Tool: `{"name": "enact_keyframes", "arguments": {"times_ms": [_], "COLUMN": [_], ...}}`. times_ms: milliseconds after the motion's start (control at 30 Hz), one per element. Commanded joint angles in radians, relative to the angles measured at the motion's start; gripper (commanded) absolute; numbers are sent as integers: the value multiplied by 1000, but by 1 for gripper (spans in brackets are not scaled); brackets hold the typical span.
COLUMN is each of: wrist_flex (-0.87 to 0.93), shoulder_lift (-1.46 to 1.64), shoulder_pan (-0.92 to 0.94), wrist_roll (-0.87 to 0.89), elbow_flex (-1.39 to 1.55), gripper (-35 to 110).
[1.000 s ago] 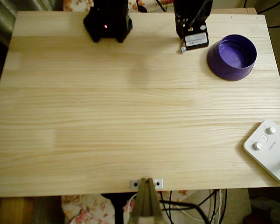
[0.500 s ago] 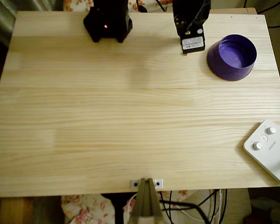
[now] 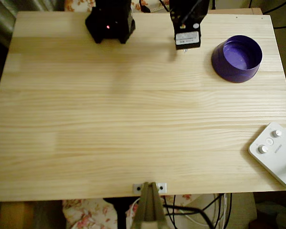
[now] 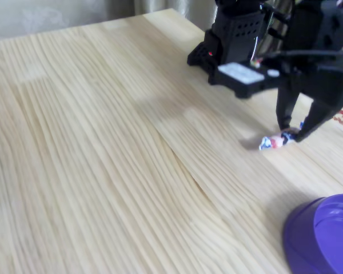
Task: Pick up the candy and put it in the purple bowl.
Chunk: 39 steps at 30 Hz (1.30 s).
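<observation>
since the black arm has swung toward nine o'clock overhead, its black two-finger gripper (image 4: 295, 130) is holding the small whitish wrapped candy (image 4: 277, 140), jaws closed, with the round purple plastic bowl (image 3: 237, 58) waiting at three o'clock.

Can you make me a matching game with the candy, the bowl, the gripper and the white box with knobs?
Things:
1. candy
2. purple bowl
3. gripper
4. white device

Places:
A. at the table's lower right edge in the overhead view
B. held between the fingertips
C. empty, on the table
D. fingers closed on the sweet

Pairs: 1-B, 2-C, 3-D, 4-A
</observation>
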Motion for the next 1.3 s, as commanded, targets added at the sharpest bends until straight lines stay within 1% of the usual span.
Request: {"name": "enact_keyframes", "arguments": {"times_ms": [0, 167, 267, 400, 567, 1000, 1267], "wrist_flex": [26, -20, -54, -91, -198, -537, -776], "shoulder_lift": [166, 227, 232, 216, 227, 163, 8], "shoulder_pan": [66, 143, 158, 160, 153, 104, 94], "wrist_roll": [55, -204, -319, -426, -586, -904, -1029], "elbow_flex": [-6, -15, -41, -81, -89, -81, -81], "gripper": [0, 0, 0, 0, 0, 0, 0]}}
